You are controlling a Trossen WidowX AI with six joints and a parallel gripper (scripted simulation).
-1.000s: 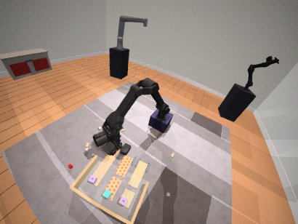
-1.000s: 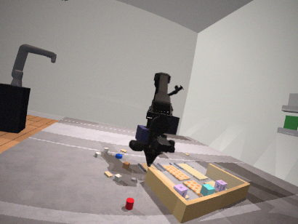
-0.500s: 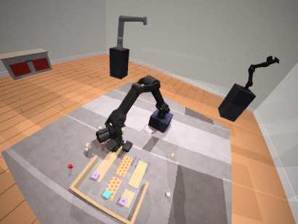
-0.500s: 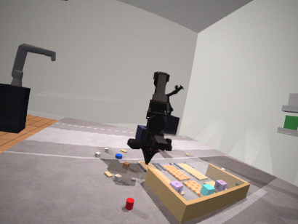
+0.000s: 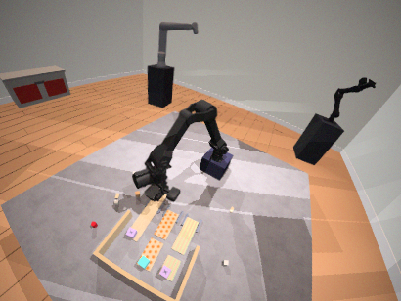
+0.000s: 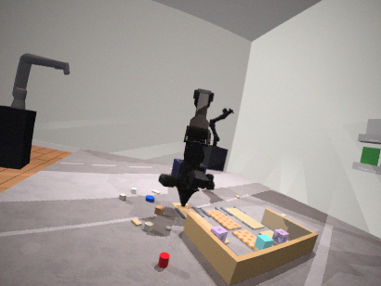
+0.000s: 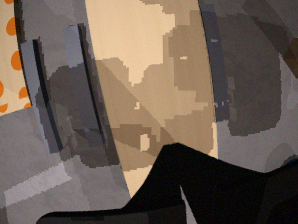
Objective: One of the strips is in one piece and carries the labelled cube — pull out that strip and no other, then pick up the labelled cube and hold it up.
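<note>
A plain pale strip (image 5: 147, 220) (image 6: 177, 206) (image 7: 125, 30) runs in one piece, one end out past the tray's open side. A lilac cube (image 5: 131, 233) (image 6: 219, 233) with a dark mark stands on its other end. My gripper (image 5: 162, 196) (image 6: 184, 204) (image 7: 171, 151) is shut, its tips down at the strip's outer end, seemingly on its top. The dotted strip (image 5: 166, 225) and a dotted piece (image 5: 153, 246) have a gap between them; a cyan cube (image 5: 143, 262) (image 6: 264, 241) is on that piece. The striped strip (image 5: 185, 236) is also split; a marked lilac cube (image 5: 165, 272) (image 6: 281, 236) is on its far piece.
The wooden tray (image 5: 132, 279) (image 6: 274, 264) has three walls around the strips. Low grey guides (image 7: 90, 85) flank the strip ends. A red cylinder (image 5: 94, 225) (image 6: 164, 260), an orange block (image 6: 159, 210), a blue disc (image 6: 150, 199) and several small blocks lie outside the tray.
</note>
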